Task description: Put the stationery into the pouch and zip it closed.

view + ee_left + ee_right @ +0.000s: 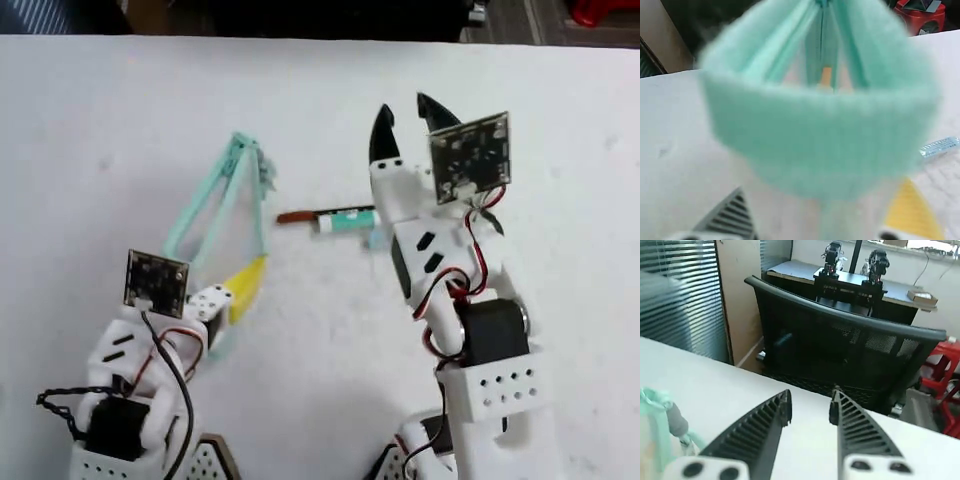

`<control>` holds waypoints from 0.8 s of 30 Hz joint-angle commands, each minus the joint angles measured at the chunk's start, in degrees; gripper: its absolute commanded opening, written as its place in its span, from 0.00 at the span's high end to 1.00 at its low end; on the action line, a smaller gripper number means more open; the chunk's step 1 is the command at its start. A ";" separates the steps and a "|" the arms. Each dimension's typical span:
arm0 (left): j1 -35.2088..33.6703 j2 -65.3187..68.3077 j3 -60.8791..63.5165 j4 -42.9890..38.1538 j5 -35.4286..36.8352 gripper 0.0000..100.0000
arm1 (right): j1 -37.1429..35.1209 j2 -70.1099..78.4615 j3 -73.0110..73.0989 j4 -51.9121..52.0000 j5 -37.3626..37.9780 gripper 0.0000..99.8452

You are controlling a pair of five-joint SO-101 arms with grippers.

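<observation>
My left gripper pinches the pouch at lower left so its mouth gapes for the centre-frame pen below my right gripper, jaws parted.

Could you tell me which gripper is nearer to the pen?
Right. The right gripper hangs just beyond the pen, its arm over the pen's end; the left gripper grips the pouch.

Your pouch has soft mint cloth edging and clear plastic sides. The table is matt white. The right gripper has ribbed black plastic fingers.
</observation>
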 commanded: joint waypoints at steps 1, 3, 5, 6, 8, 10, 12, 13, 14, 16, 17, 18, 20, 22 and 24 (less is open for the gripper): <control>-0.13 -0.48 -0.35 -0.18 -0.44 0.75 | 0.66 -0.75 -0.35 0.22 3.96 0.91; -0.13 -0.48 -0.35 -0.18 -0.53 0.77 | 0.40 -0.75 -0.26 0.22 4.13 0.96; -0.22 -0.48 -0.35 -0.18 -0.62 0.78 | 0.22 -0.31 -0.09 0.57 4.13 0.98; -0.22 -0.48 -0.35 -0.18 -0.62 0.78 | 0.22 0.40 -0.09 0.84 4.13 0.97; -0.84 -0.48 -0.35 -0.18 -0.35 0.78 | -0.13 3.12 -0.09 1.27 4.13 0.94; -2.51 -0.48 -0.44 -0.35 -0.35 0.78 | -0.66 7.25 -0.26 1.54 4.13 0.93; -4.00 -0.48 -0.44 -1.32 -0.26 0.78 | -0.66 12.35 -1.49 1.63 4.13 0.92; -4.70 -0.48 -0.35 -1.49 -0.26 0.78 | -0.66 15.16 -2.64 1.63 4.13 0.92; -5.23 -0.48 -0.35 -1.49 -0.26 0.78 | -0.66 17.98 -4.13 2.24 4.13 0.92; -5.49 -0.48 -0.35 -1.49 -0.26 0.78 | -0.75 23.69 -8.00 4.97 4.13 0.92; -5.49 -0.48 -0.35 -1.49 -0.26 0.78 | -0.75 26.59 -10.02 6.55 4.13 0.92; -5.49 -0.48 -0.35 -1.49 -0.26 0.78 | -1.36 29.49 -12.22 8.13 4.13 0.92; -5.49 -0.48 -0.35 -1.58 -0.26 0.78 | -2.42 35.03 -16.00 10.86 4.22 0.92; -5.49 -0.48 -0.35 -1.93 -0.26 0.78 | -3.82 40.13 -18.81 12.97 4.66 0.92; -5.49 -0.48 -0.35 -1.93 -0.26 0.78 | -5.76 44.35 -20.48 14.02 9.67 0.92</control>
